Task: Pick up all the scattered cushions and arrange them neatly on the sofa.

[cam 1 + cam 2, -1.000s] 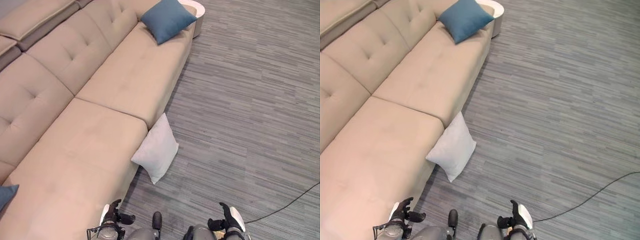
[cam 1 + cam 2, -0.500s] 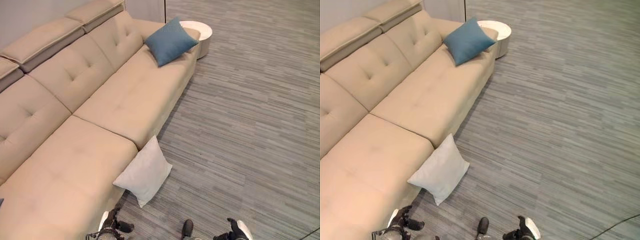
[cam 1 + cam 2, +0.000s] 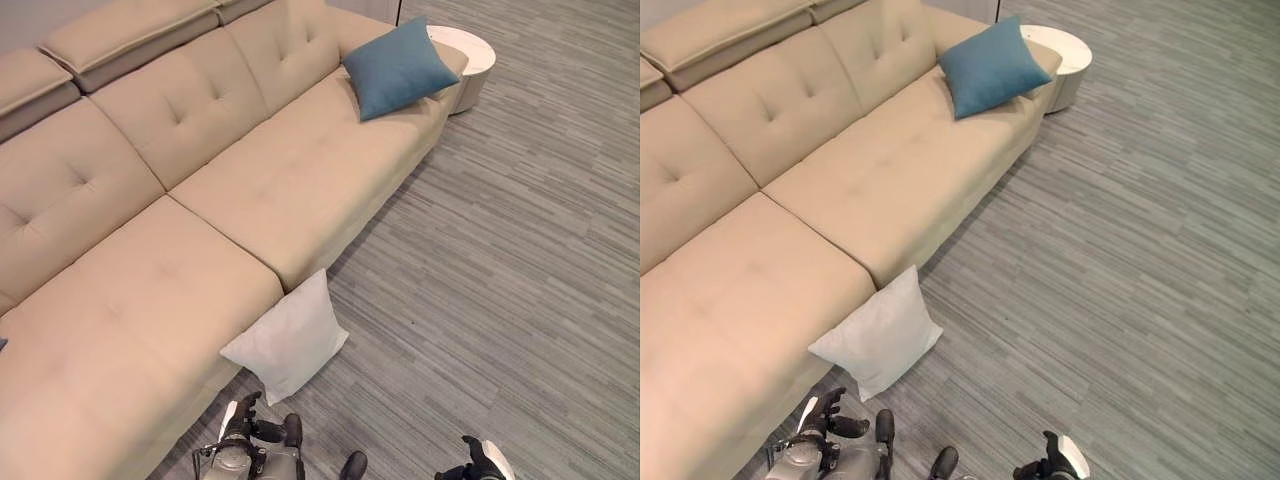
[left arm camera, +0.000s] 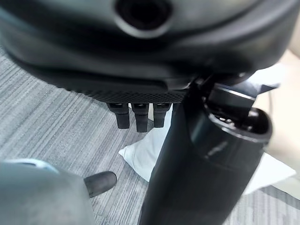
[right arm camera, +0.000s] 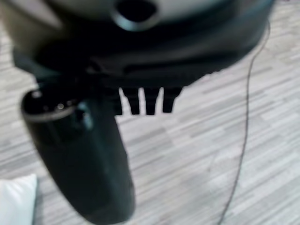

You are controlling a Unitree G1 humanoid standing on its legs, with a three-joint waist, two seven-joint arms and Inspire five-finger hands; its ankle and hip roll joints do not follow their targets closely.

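Observation:
A pale grey cushion (image 3: 288,340) stands on the floor, leaning against the front of the beige sofa (image 3: 300,170). A blue cushion (image 3: 400,68) rests on the sofa's far right end, against the armrest. My left hand (image 3: 245,425) hangs low just in front of the grey cushion, apart from it, fingers (image 4: 136,115) relaxed and holding nothing. In the left wrist view the grey cushion (image 4: 145,154) lies past them. My right hand (image 3: 478,465) is over bare floor to the right, open and empty, with a corner of the grey cushion (image 5: 16,201) off to one side.
A round white side table (image 3: 470,60) stands at the sofa's right end, behind the blue cushion. Grey striped carpet (image 3: 520,280) stretches to the right of the sofa. A sliver of another blue thing (image 3: 2,343) shows on the sofa's left edge.
The whole picture has shifted, so the camera moved; the sofa and cushions lie as before. Both hands stay low and empty.

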